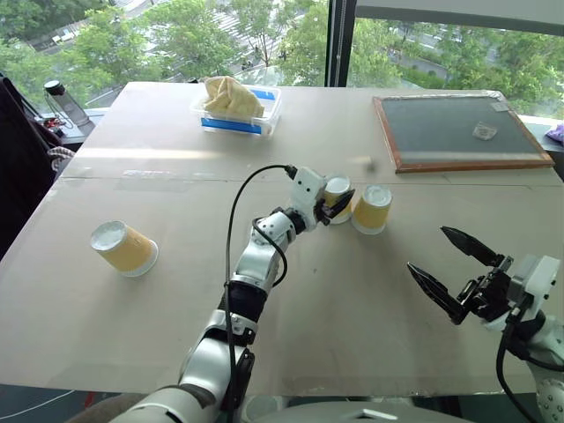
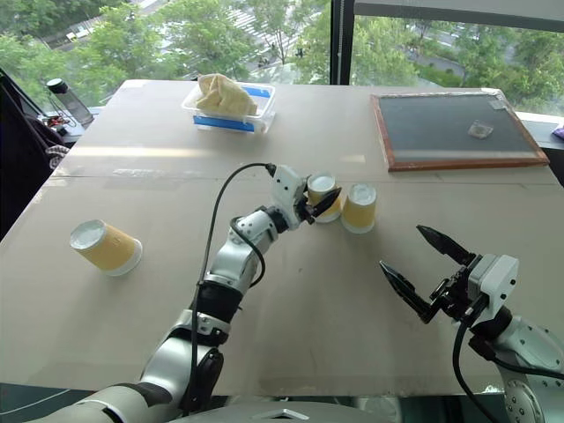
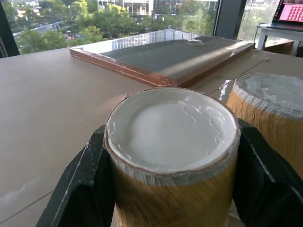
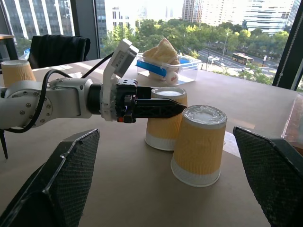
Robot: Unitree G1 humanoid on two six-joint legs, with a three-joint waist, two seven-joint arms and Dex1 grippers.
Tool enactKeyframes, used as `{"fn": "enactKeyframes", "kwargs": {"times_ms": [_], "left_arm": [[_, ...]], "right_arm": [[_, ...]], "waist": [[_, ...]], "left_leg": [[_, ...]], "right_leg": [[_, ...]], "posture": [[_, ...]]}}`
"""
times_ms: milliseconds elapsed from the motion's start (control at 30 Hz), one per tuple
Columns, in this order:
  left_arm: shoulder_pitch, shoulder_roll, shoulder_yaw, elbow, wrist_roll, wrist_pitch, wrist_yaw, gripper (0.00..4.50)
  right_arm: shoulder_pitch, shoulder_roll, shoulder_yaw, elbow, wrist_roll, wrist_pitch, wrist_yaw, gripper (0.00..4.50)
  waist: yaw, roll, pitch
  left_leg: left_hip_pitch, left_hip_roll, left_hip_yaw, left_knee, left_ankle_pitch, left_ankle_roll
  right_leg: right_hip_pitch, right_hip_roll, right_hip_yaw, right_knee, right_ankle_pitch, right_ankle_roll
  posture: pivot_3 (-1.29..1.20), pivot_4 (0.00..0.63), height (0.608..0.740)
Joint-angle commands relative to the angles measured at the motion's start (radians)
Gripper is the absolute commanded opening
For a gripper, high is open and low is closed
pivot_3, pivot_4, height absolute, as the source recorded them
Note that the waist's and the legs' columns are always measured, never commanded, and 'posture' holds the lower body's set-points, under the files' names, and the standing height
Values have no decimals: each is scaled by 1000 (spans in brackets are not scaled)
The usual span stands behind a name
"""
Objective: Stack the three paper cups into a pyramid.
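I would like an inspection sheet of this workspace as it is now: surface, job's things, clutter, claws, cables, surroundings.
Surface: tan table, a seam running across it.
Job's things: three paper cups, all upside down. Held cup and second cup stand side by side at mid-table, not stacked. Third cup stands alone far to the robot's left.
Clutter: clear tub holding a crumpled cloth; framed dark board.
Claws: left claw shut on the held cup; right claw open, holding nothing.
Cables: black cable looping along the left arm.
Surroundings: windows with trees outside; bottle beyond the table's far left corner.
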Motion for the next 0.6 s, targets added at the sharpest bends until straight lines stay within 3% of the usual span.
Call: {"fn": "enactKeyframes", "kwargs": {"times_ms": [33,100,133,600], "left_arm": [[11,-2,-11,-40,-4,2,-15,3479],[14,-1,-11,-44,-2,4,-16,4366],[15,-1,-11,-47,-3,6,-16,4442],[44,10,-4,-107,-20,48,-16,4442]], "right_arm": [[-5,-1,-11,-13,5,-18,-3,4500],[-9,-4,-10,-13,3,-14,-5,4500],[-11,-4,-10,-13,2,-13,-5,4500],[-31,-16,-8,-4,0,-2,1,4500]], "waist": [[0,0,0],[0,0,0],[-1,0,0],[0,0,0]], "left_leg": [[0,0,0,0,0,0],[0,0,0,0,0,0],[0,0,0,0,0,0],[0,0,0,0,0,0]], "right_leg": [[0,0,0,0,0,0],[0,0,0,0,0,0],[0,0,0,0,0,0],[0,0,0,0,0,0]], "posture": [[0,150,740],[0,150,740],[0,150,740],[0,150,740]]}}
